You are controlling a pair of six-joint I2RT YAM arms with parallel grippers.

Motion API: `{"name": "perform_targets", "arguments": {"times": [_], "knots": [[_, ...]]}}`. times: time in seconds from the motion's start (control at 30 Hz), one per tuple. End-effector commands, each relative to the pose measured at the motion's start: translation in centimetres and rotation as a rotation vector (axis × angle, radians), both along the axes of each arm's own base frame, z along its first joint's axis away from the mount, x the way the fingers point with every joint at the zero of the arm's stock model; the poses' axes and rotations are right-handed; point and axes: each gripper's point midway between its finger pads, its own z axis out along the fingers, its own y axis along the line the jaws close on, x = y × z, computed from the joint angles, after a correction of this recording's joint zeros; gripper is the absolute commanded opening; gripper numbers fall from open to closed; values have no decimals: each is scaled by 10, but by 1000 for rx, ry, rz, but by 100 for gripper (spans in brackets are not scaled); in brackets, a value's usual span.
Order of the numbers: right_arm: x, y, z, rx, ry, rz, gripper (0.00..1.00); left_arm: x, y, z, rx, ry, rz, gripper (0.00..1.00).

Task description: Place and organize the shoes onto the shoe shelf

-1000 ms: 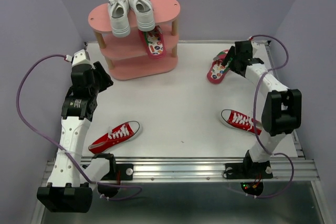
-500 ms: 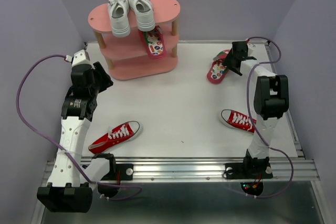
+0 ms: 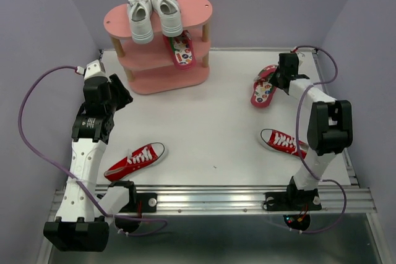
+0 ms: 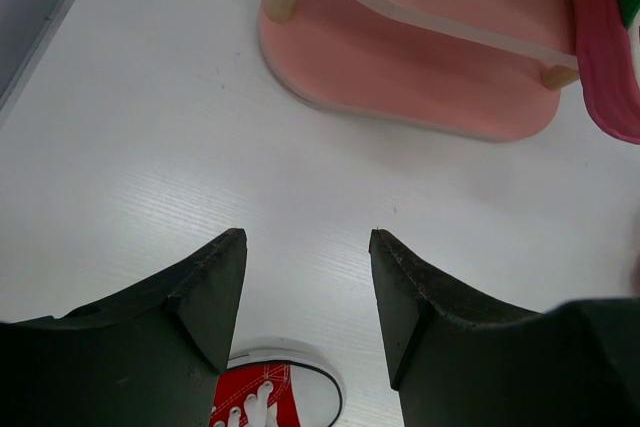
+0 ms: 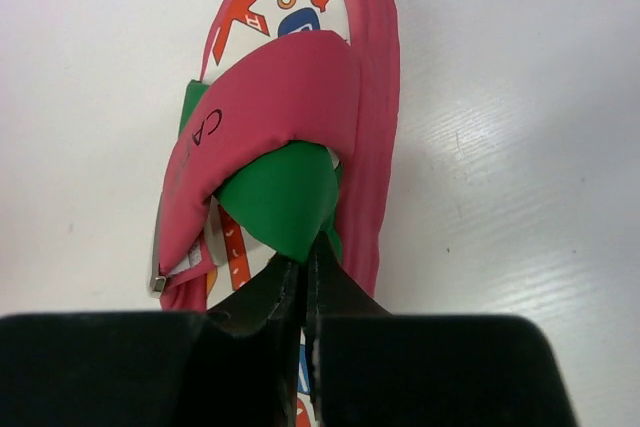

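Now the right claw (image 5: 306, 272) is pinched together on the green strap (image 5: 275, 197) of the flip-flop (image 5: 290, 97), lying far right: a thin hold. The left claw (image 4: 305, 292) hangs apart, empty, above a red sneaker (image 4: 265, 397).

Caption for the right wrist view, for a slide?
Right gripper shut on a red flip-flop by its green strap piece, white table beneath.
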Motion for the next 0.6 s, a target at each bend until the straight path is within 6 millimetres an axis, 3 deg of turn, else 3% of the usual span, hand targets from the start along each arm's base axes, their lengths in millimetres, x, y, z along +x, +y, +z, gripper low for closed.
{"name": "perform_targets", "arguments": {"times": [0.0, 0.1, 0.13, 0.23, 0.27, 0.37, 0.43, 0.57], "knots": [[-11, 42, 76, 37, -169, 175, 1, 6, -1, 7, 2, -31, -12, 64], [-40, 78, 83, 70, -171, 276, 1, 6, -3, 8, -1, -30, -17, 64], [-57, 105, 71, 86, -142, 334, 1, 5, -3, 8, -5, -32, -19, 64], [-86, 147, 71, 122, -139, 415, 1, 4, -4, 3, -12, -19, -18, 63], [-103, 175, 70, 173, -148, 464, 1, 3, -6, -1, -19, -10, -25, 63], [-137, 221, 59, 253, -144, 543, 1, 1, -9, -7, -33, 0, -38, 63], [-144, 242, 59, 292, -171, 571, 1, -2, -11, -10, -46, 4, -37, 63], [-157, 273, 32, 315, -125, 626, 1, -7, -13, -16, -54, 16, -45, 63]]}}
